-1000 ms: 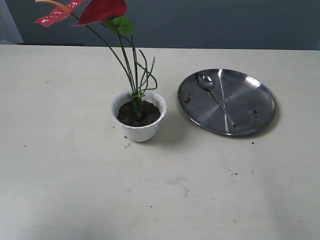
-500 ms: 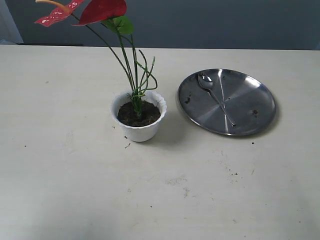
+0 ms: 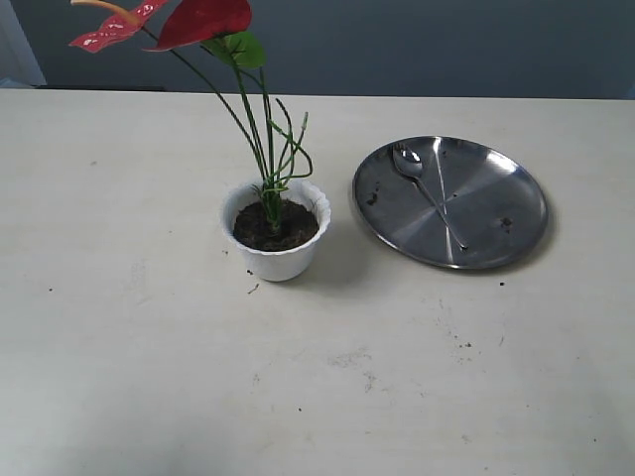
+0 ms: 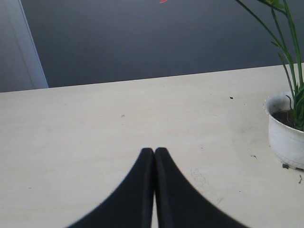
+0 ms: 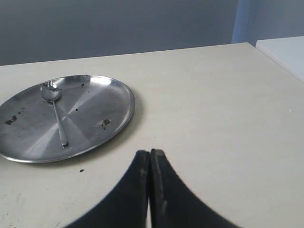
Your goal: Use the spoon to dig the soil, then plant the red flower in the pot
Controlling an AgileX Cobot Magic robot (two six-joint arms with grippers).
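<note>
Well apart from both pressed-together claws, left and right, the spoon lies on the plate.

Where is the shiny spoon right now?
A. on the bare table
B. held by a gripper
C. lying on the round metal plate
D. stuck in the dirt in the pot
C: the spoon lies flat on the round steel plate, away from the white pot, with no gripper on it.

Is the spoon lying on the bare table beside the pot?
No: the spoon lies on the steel plate, which sits apart from the pot.
</note>
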